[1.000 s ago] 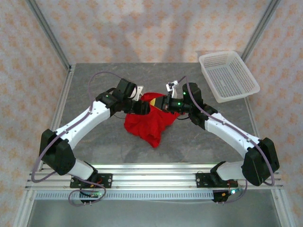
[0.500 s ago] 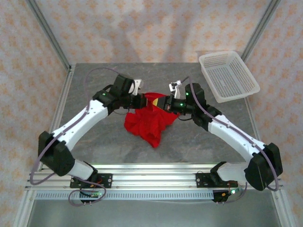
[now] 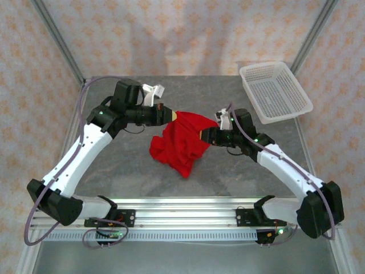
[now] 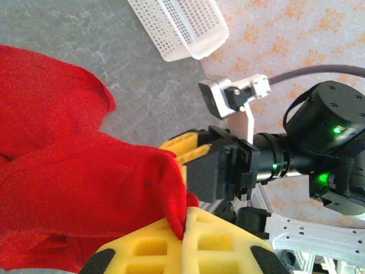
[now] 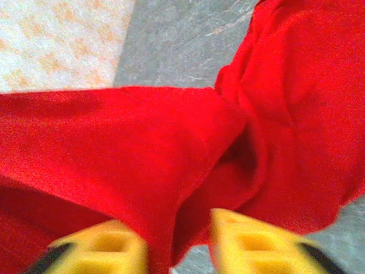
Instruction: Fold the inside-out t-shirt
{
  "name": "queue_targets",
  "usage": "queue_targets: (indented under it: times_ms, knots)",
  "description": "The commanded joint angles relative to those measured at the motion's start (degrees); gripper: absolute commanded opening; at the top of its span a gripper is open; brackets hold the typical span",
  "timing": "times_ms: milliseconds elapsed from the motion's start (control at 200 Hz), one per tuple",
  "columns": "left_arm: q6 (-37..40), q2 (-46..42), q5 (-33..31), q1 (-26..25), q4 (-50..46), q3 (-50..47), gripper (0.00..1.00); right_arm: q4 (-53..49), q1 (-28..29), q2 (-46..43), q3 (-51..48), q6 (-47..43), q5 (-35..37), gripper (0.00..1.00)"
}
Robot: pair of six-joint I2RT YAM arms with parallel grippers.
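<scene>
From the top view I read the inside-out t-shirt (image 3: 181, 142) as a crumpled red heap on the grey table (image 3: 114, 171), well to the left of the white mesh basket (image 3: 276, 91) and nearer the arm bases than the basket is. Its upper edge is drawn out in a line between my two tools, while the rest hangs in folds down to a bunched point on the side away from the basket. The left gripper (image 3: 171, 114) sits at the upper corner of the cloth. In the left wrist view its yellow fingers (image 4: 222, 245) are pressed close together with a pinch of red fabric (image 4: 74, 182) caught in the seam between them, so that tool is clamped on the shirt. The same view shows the basket (image 4: 179, 25) beyond the cloth, and the right gripper (image 4: 185, 151) partly open at the fabric on the basket side. The right gripper (image 3: 204, 135) is opening at the shirt edge that faces the basket. In its own wrist view the gripper (image 5: 174, 245) stands narrow, a fold of the shirt (image 5: 142, 148) running between its yellow fingers (image 5: 97, 248), and the cloth spreads away from it in broad creases. The basket sits apart from the shirt and both arms.
</scene>
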Motion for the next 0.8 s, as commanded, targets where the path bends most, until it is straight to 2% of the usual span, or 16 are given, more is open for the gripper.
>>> queue_targets:
  times_ms: [0, 50, 80, 160, 290, 385, 490, 661, 796]
  knots:
    - [-1.8, -0.3, 2.9, 0.5, 3.4, -0.8, 0.00, -5.2, 2.6, -6.1, 2.6, -9.7, 9.1, 0.48]
    - [-1.3, 0.4, 3.4, 0.3, 3.1, -0.2, 0.00, -4.5, 5.3, -8.3, 2.9, -14.8, 15.2, 0.60]
    - [-0.9, 0.9, 3.7, 0.3, 2.5, 0.2, 0.00, -3.8, 6.9, -9.0, 3.2, -18.3, 18.1, 0.63]
    - [0.3, 2.0, 4.6, -0.4, 1.4, 1.7, 0.00, -3.1, 9.6, -8.3, 5.9, -25.2, 24.7, 0.64]
    - [1.1, 3.0, 5.5, -1.2, 1.1, 3.2, 0.00, -4.4, 12.1, -1.9, 12.7, -34.2, 30.3, 0.64]
    - [0.9, 3.6, 4.7, -1.4, 0.1, 4.0, 0.00, -4.1, 12.6, 1.0, 16.0, -37.5, 24.8, 0.64]
    - [1.4, 3.8, 4.8, -1.4, 0.0, 4.4, 0.00, -1.8, 12.7, 1.0, 15.8, -35.5, 17.8, 0.63]
    - [0.8, 3.2, 4.6, -1.4, 1.5, 3.6, 0.00, -3.0, 13.3, 3.7, 14.0, -35.3, 19.6, 0.59]
    - [1.4, 3.9, 4.3, -1.5, 0.3, 4.0, 0.00, -4.4, 13.5, 5.0, 13.1, -37.3, 17.7, 0.60]
